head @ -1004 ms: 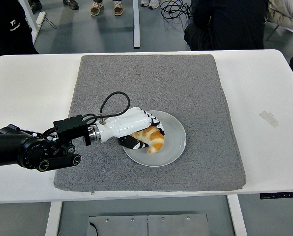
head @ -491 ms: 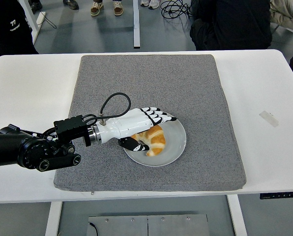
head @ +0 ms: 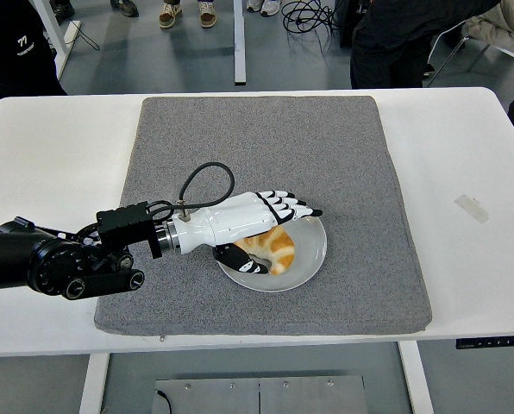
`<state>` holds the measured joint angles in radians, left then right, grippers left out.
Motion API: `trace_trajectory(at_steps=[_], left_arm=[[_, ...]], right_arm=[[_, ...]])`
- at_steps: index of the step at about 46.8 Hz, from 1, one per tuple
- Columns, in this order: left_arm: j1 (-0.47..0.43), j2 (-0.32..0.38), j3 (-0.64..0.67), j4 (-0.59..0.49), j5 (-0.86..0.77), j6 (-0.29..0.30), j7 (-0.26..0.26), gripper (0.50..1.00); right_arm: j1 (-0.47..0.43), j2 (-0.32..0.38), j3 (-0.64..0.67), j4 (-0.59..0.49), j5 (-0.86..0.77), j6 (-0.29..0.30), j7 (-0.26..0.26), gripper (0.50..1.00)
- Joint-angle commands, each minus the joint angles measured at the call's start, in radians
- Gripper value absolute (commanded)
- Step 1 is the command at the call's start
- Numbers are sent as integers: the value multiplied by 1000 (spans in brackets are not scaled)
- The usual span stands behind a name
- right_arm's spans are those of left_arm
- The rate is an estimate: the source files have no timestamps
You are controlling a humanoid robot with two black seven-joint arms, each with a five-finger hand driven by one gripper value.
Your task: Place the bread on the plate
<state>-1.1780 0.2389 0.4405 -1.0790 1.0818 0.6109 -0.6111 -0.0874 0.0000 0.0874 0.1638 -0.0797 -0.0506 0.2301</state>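
An orange-brown piece of bread (head: 277, 247), shaped like a croissant, lies on the white round plate (head: 310, 255) on the grey mat. My left hand (head: 270, 228) reaches in from the left and hovers over the plate's left half, above the bread. Its fingers (head: 293, 205) are stretched out straight toward the right and its thumb (head: 240, 259) points down-right below them. The hand holds nothing. The bread's left end is hidden under the hand. My right arm is out of view.
The grey mat (head: 326, 147) covers the middle of the white table (head: 50, 147). A small strip of clear tape (head: 472, 208) lies on the table at the right. People stand behind the far edge (head: 404, 43).
My left hand's fingers have opened from around the bread and stretched out straight. The bread now lies free on the plate. A person at the back has shifted.
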Motion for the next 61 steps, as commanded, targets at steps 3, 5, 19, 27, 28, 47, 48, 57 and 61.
trace_trajectory(at_steps=[3, 5, 19, 27, 28, 47, 48, 57, 61], left_arm=[[-12, 20, -5, -33, 0, 0, 0, 969], [-11, 22, -19, -38, 0, 0, 0, 971], [14, 54, -261, -70, -69, 0, 0, 972], [34, 66, -391, -75, -170, 0, 0, 974], [34, 68, -404, -75, -187, 0, 0, 974], [81, 118, -588, -53, -626, 0, 0, 974], [90, 118, -606, -50, -641, 0, 0, 974], [178, 96, -804, 89, -775, -46, 0, 974], [189, 45, -856, 204, -815, -146, 0, 974]], right_arm=[[0, 0, 0, 0, 0, 0, 0, 1000], [0, 0, 0, -1, 0, 0, 0, 1000], [0, 0, 0, 0, 0, 0, 0, 1000], [0, 0, 0, 0, 0, 0, 0, 1000], [0, 0, 0, 0, 0, 0, 0, 1000], [0, 0, 0, 0, 0, 0, 0, 1000], [0, 0, 0, 0, 0, 0, 0, 1000], [0, 0, 0, -1, 0, 0, 0, 1000], [0, 0, 0, 0, 0, 0, 0, 1000]])
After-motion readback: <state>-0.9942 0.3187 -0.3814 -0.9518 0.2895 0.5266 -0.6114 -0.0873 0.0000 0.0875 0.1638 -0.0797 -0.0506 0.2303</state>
